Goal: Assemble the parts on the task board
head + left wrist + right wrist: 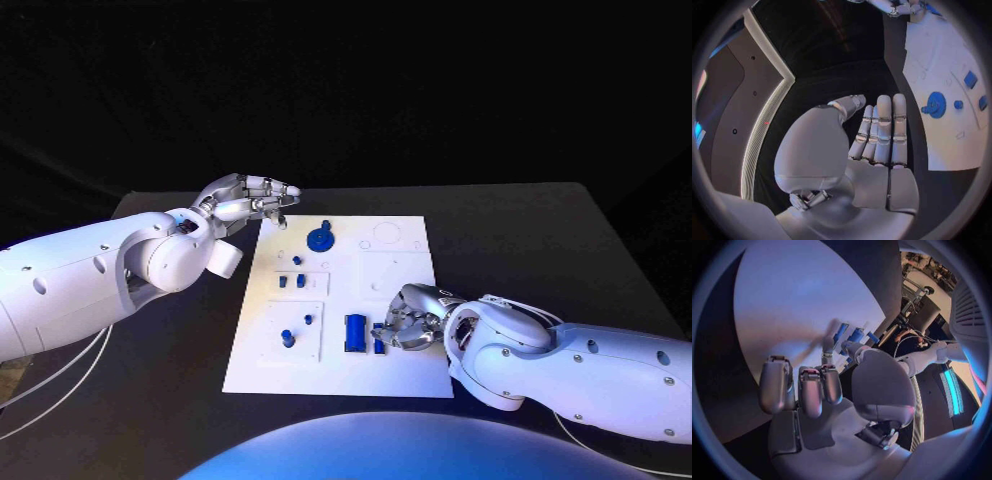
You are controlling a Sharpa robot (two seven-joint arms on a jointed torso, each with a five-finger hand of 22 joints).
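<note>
**Right hand above the board by the long blue part; left hand flat beside the far corner**

Your right hand (pixel 408 318) hovers above the near right part of the task board (pixel 389 290), fingers curled down toward the upright oblong blue part (pixel 355 332) and a smaller blue piece (pixel 379 346) just beside it. You cannot tell from these views whether the fingertips actually grip either piece; the right wrist view shows blue parts (pixel 848 334) just past the curled fingers (pixel 811 387), close but not clearly pinched.

Moving outward across the board: two small blue pegs stand on a square plate to the left of the oblong one, two little blue pieces (pixel 293 281) sit in the middle left compartment, and the blue gear (pixel 320 238) stands at the far side.

Your left hand (pixel 248 203) hovers at the board's far left corner, near the gear but apart from it. In the left wrist view its fingers (pixel 882 131) lie straight and together, holding nothing, with the gear (pixel 936 104) off to one side on the white plate (pixel 942 65).
</note>
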